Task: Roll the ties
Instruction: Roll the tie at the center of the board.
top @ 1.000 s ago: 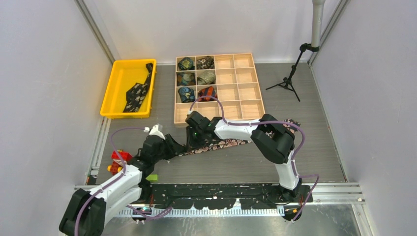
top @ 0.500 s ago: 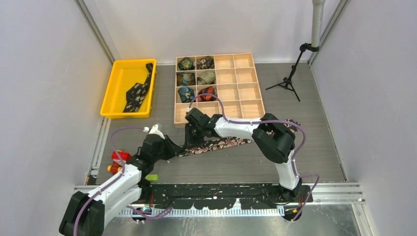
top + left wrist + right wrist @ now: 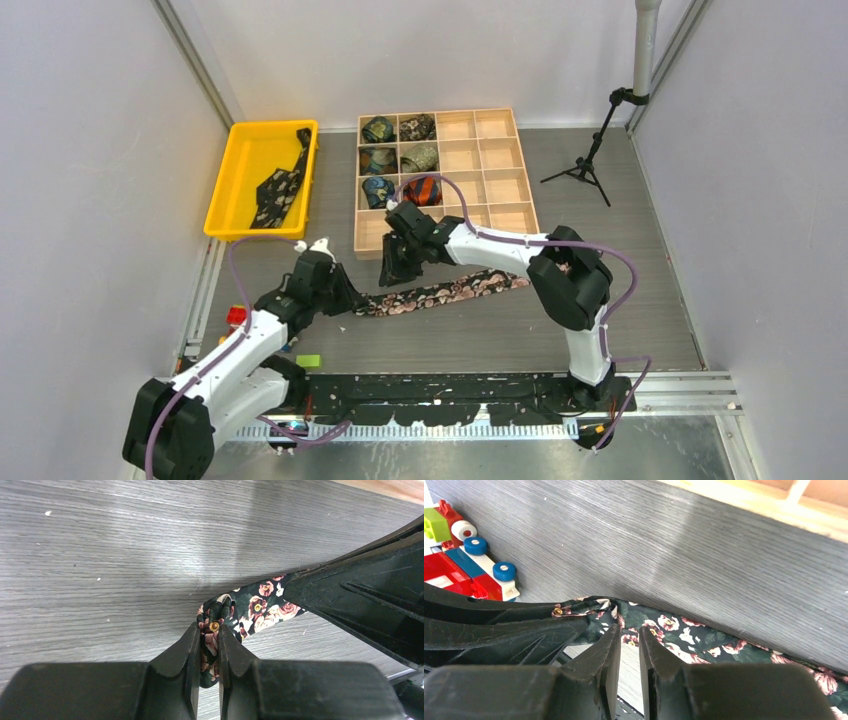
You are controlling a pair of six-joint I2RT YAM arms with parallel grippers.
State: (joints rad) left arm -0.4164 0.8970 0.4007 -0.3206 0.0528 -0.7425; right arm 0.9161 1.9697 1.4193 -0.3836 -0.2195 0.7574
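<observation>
A dark floral tie point(image 3: 440, 293) lies stretched on the grey table in front of the wooden box. My left gripper point(image 3: 352, 300) sits at its left end, shut on a bunched fold of the floral tie point(image 3: 260, 610) between its tips point(image 3: 206, 630). My right gripper point(image 3: 388, 275) hovers just behind that end, close to the left one. In the right wrist view its jaws point(image 3: 629, 630) stand a narrow gap apart with the edge of the floral tie point(image 3: 684, 635) showing between their tips, and table below it. A black dotted tie point(image 3: 280, 185) lies in the yellow bin.
The wooden compartment box point(image 3: 503, 185) behind holds several rolled ties point(image 3: 400, 160) in its left columns. The yellow bin point(image 3: 240, 170) stands at the back left. A tripod point(image 3: 585, 160) is at the back right. Toy blocks point(image 3: 237, 318) and a green block point(image 3: 308, 360) lie by the left arm.
My left gripper has closed on the tie's left end. My right gripper has lifted off the tie and drawn back toward the box, its jaws parting slightly.
</observation>
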